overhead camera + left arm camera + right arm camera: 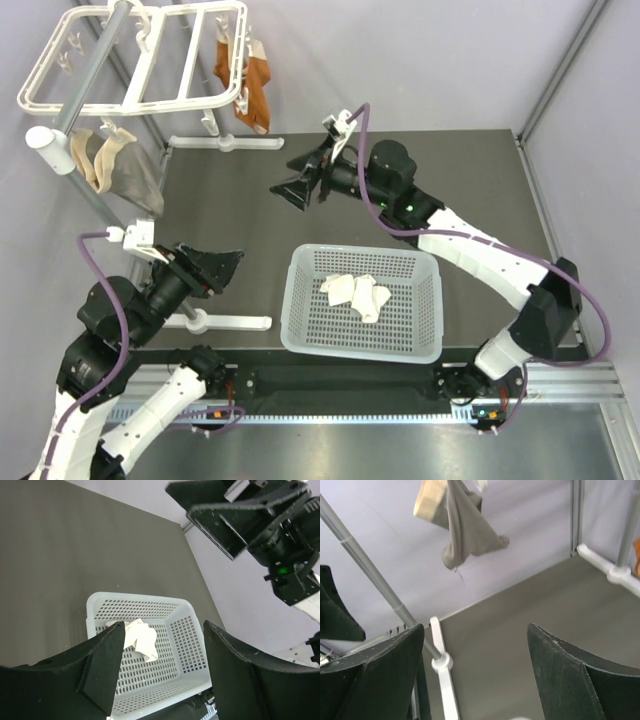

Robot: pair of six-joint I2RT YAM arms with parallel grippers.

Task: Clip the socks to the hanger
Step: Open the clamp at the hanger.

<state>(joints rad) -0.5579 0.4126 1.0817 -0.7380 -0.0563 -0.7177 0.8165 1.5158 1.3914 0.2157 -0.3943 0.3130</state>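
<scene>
Waiting in the white perforated basket [365, 251], the two white socks [355, 293] lie bunched together, neither one held. Your left pincer [235, 262] and right pincer [290, 176] both hover with jaws spread and empty, the right nearer the hanger [160, 102] — poised, I'd judge, for a pickup.

Dark grey tabletop [470, 190] between pale lilac walls [430, 60], perhaps fabric panels, metal rail [570, 385] in front.

Perforated white basket [410, 322]: upright, at 6 o'clock on the dark table [480, 190].
Orange-brown socks [252, 88]: hanging, 12 o'clock.
Beige socks [118, 165]: hanging, 10 o'clock.
</scene>
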